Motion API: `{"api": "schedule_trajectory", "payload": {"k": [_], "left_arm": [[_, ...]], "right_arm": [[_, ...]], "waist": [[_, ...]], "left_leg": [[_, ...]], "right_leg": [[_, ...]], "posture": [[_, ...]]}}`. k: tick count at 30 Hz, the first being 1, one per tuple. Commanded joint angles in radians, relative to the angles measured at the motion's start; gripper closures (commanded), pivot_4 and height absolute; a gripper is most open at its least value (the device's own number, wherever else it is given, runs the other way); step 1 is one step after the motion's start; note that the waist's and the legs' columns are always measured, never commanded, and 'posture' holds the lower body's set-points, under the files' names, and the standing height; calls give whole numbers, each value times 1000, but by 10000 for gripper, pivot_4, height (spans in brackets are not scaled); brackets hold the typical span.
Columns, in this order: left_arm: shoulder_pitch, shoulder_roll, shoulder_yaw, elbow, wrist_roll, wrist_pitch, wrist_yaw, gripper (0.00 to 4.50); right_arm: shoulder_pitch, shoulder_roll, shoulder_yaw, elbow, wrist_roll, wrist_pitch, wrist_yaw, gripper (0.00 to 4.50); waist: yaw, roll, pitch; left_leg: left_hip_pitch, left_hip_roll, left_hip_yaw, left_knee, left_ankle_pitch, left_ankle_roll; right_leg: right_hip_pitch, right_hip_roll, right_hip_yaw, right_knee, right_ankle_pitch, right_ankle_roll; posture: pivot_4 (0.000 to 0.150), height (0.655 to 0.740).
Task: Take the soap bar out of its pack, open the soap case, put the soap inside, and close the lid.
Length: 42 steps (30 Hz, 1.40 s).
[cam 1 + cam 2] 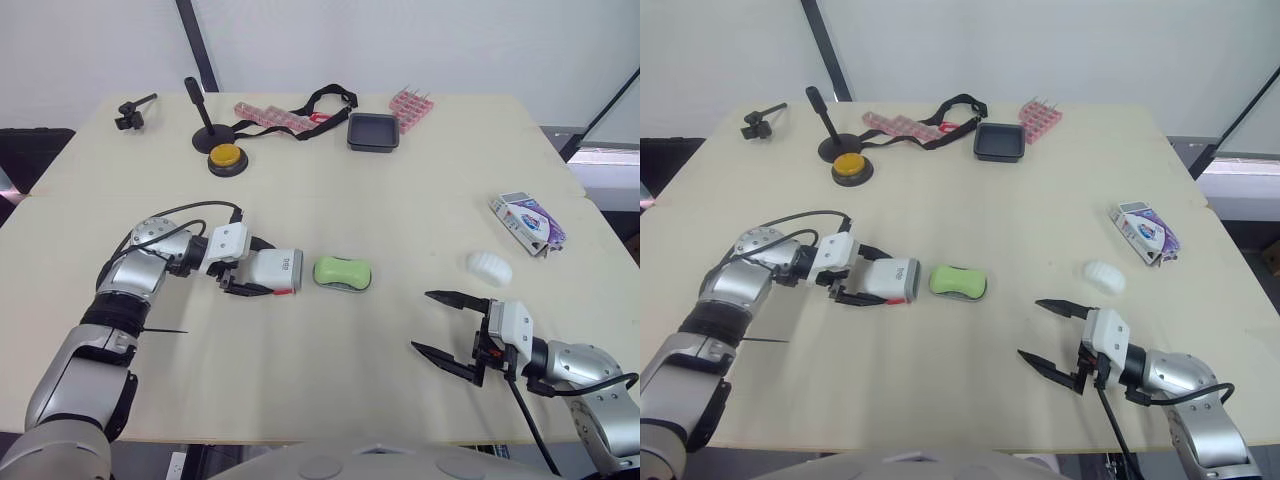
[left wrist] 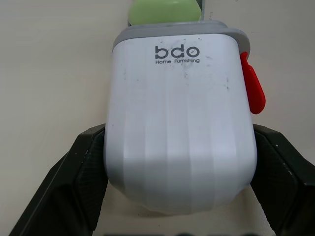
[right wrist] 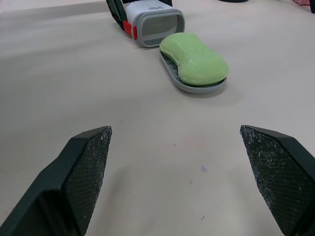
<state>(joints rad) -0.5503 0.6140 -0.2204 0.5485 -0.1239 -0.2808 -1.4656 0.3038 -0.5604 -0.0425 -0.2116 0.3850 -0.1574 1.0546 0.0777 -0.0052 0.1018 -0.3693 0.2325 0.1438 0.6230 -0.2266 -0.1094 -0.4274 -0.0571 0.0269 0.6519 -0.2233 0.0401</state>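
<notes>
Green and smooth, the soap bar [image 1: 343,271] lay on the grey inner tray [image 3: 197,88] of the soap case, already out of its pack. The white case shell [image 1: 275,270] lay on its side just beside the soap, with its open mouth toward it. The left hand [image 1: 250,278] was clamped on the shell, one finger on each long side, behind the red tab [image 2: 252,88]. The right hand [image 1: 421,320] hung low over the bench [image 1: 400,200], nearer the robot than the soap and to its right, fingers wide apart with nothing between them.

The soap looked hard, light and probably slippery, so I judge it safer to push the tray by its rim than to pinch the bar. The shell seemed stiff, light plastic and may slide on the bench.

Well to the right of the soap lay a white lump [image 1: 489,267], perhaps a wrapper, and beyond it the printed soap pack [image 1: 527,221]. A yellow button [image 1: 226,157] and a black dish [image 1: 373,131] stood far behind the soap. Nothing lay between shell and tray.
</notes>
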Motion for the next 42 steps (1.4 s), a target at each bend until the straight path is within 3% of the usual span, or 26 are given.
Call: {"api": "schedule_trajectory", "payload": {"k": [1, 10, 22, 42], "left_arm": [[3, 7, 8, 2, 3, -16, 0, 10438], [62, 38, 30, -79, -29, -14, -7, 10438], [85, 41, 27, -131, -37, 37, 29, 10438], [96, 38, 21, -152, -33, 46, 49, 10438]], "right_arm": [[-19, -17, 3, -26, 3, -6, 7, 0], [-263, -90, 49, -146, 23, 319, -83, 0], [-715, -24, 370, -125, -126, 731, -135, 0], [-880, 87, 535, 23, -228, 819, -121, 0]], "waist": [[0, 0, 0], [-8, 0, 0], [-7, 2, 1], [1, 1, 1]], "left_leg": [[0, 0, 0, 0, 0, 0], [1, 0, 0, -1, 0, 0], [3, 0, 1, -6, 5, -9], [4, 1, 0, -11, 8, -14]], "right_leg": [[0, 0, 0, 0, 0, 0], [0, 1, 1, 0, 0, 1], [0, 5, -1, 0, 3, 5], [0, 7, -2, -1, 3, 5]], "posture": [[1500, 7291], [1500, 7291], [1500, 7291], [1500, 7291]]}}
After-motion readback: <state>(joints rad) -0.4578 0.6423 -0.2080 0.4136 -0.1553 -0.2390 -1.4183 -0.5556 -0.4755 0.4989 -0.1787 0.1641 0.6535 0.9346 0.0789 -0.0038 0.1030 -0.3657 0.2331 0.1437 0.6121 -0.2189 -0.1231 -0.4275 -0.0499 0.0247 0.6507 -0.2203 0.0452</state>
